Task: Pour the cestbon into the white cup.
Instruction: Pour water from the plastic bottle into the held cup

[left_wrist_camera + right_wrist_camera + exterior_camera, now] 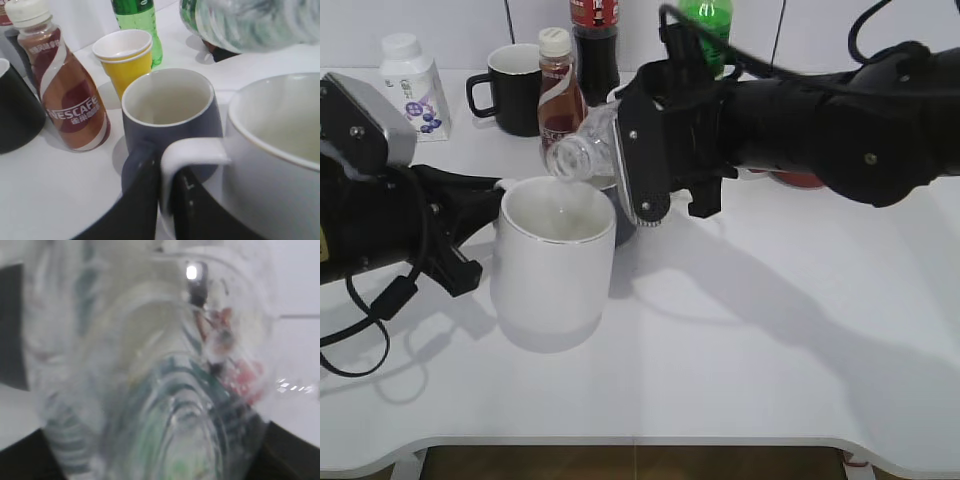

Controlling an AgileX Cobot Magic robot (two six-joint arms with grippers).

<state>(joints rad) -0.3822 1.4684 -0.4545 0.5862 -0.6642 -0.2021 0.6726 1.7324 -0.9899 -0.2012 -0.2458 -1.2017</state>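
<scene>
The white cup (555, 262) stands at the table's left middle; it also shows in the left wrist view (280, 150). My left gripper (485, 215) is shut on the cup's handle (192, 155), one finger on each side. My right gripper (645, 165) is shut on the cestbon (582, 148) and holds it tipped on its side, open mouth just over the cup's far rim. The bottle's ribbed clear body shows above the cup in the left wrist view (245, 22) and fills the right wrist view (160, 380). No stream of water can be made out.
A dark grey mug (170, 112) stands right behind the white cup. A Nescafe bottle (560, 95), black mug (512, 88), small white bottle (412, 85), cola bottle (594, 45), green soda bottle (137, 25) and yellow paper cups (127, 57) crowd the back.
</scene>
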